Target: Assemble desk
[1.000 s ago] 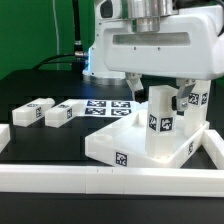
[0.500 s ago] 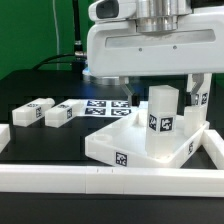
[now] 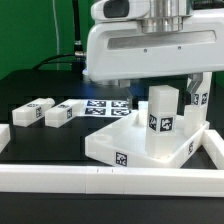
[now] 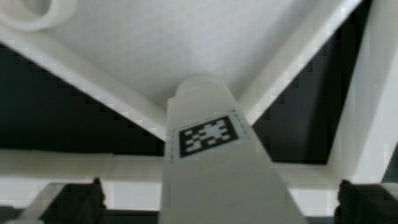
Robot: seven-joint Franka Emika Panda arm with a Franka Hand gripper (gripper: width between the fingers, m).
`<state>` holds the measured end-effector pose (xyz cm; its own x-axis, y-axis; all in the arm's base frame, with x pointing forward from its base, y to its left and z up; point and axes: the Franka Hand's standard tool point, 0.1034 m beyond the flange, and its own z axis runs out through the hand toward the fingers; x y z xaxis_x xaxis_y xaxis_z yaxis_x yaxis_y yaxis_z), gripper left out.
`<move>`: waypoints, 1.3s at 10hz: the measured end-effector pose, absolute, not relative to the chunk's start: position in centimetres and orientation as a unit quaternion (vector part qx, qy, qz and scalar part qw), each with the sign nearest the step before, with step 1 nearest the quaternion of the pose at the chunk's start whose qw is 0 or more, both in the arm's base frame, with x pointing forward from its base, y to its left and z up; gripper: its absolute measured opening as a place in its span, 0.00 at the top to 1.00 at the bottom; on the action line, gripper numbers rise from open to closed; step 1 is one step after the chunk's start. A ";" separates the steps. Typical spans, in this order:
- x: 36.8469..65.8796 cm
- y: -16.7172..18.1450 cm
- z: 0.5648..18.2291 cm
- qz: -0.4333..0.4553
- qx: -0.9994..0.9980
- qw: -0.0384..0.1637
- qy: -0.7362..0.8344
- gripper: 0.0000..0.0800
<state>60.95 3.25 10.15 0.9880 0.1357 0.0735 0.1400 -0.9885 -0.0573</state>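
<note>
My gripper (image 3: 161, 99) is spread wide, one finger on either side of the upright leg (image 3: 163, 125) standing on the desk top (image 3: 108, 148); another leg (image 3: 33, 111) lies well apart on the bench (image 3: 45, 145).

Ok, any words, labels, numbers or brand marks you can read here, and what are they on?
No readable words, numbers or brand marks in either view.
desk top, upright leg, loose legs, marker board: only black-and-white square tags, coded patterns and not text.
</note>
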 end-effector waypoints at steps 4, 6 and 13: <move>60.9 3.2 10.0 -0.041 -0.997 0.029 -0.060 0.52; 60.9 3.2 10.0 -0.040 -0.997 0.029 -0.053 0.64; 61.0 3.4 10.1 -0.031 -0.972 0.041 0.231 0.64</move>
